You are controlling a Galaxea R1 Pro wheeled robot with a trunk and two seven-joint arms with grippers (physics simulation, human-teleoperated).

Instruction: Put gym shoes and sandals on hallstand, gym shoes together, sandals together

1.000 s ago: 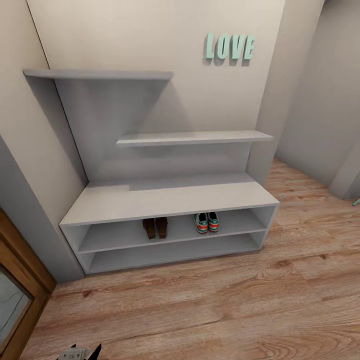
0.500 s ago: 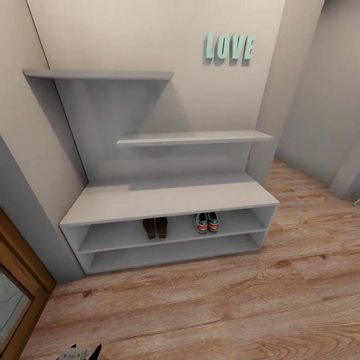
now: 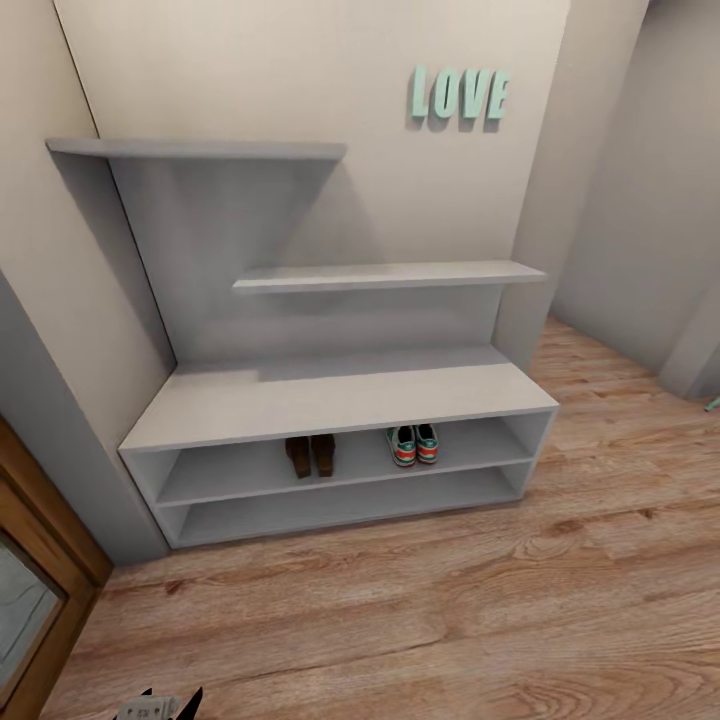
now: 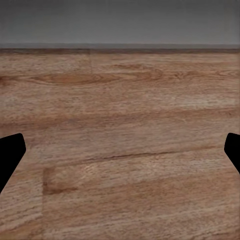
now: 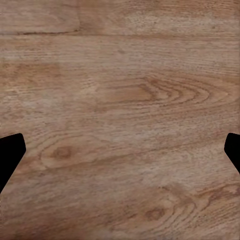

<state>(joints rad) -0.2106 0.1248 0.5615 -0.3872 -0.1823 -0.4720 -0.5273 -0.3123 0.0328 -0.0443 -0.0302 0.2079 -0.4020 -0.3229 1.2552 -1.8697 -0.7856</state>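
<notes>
Floor: wood-grain corridor floor [image 3: 400, 620] fills the lower frame, no footwear on the stretch in sight.
Left gripper [image 4: 120, 150]: fingers spread wide, empty, planks beneath, grey baseboard beyond.
Right gripper [image 5: 120, 150]: jaws likewise wide apart, holding nothing, bare planks under it.
Rack: pale grey hallstand [image 3: 340, 395] at mid-frame against the wall.
Sandals [image 3: 310, 455]: upper open compartment, centre-left, side by side, long axes running into the rack.
Gym shoes [image 3: 414, 444]: same compartment, right of the sandals, paired, heels outward.
Relation: both pairs lie ahead of and well apart from either claw; neither arm is clearly nearer.
Judgement: placement looks complete.
Wall: mint LOVE letters [image 3: 460, 95], upper right.
</notes>
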